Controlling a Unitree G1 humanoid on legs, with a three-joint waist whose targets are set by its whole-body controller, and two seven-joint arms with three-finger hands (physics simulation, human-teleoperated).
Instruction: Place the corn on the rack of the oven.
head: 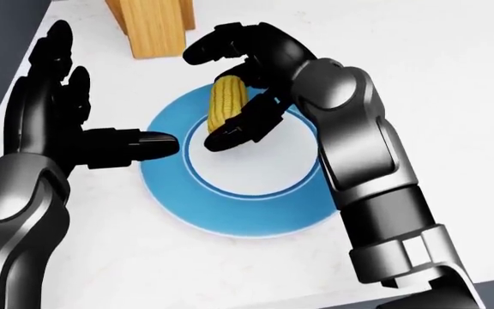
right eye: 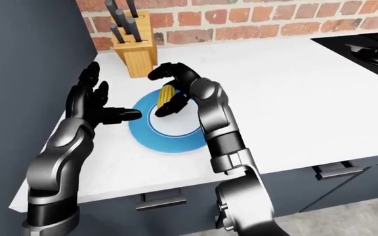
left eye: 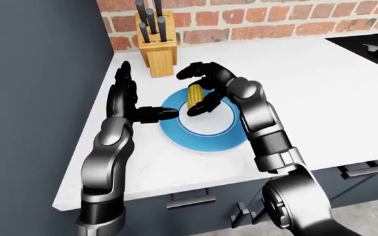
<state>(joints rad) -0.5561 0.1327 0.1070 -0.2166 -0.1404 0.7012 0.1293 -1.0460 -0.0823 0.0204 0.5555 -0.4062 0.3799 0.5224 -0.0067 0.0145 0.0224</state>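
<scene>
Head view, left hand (head: 67, 138): open, fingers spread, thumb pointing at the plate (head: 238, 219) rim; touches nothing.
Plate: blue rim, white centre, flat on the white surface (head: 453, 77).
Corn (head: 227, 103): on the plate's upper part, long axis running up the view.
Right hand (head: 243, 84): curled over the corn, thumb (head: 238, 132) under its near end, fingers arched above the far end; full closure cannot be confirmed.
Step in hand: secure the grasp; judged incomplete.
Method: close evenly across the cob's width, lift straight up, avoid rolling.
Knife block (left eye: 157, 49): just beyond the plate; keep the fingers clear of it.
Oven: not in view.
</scene>
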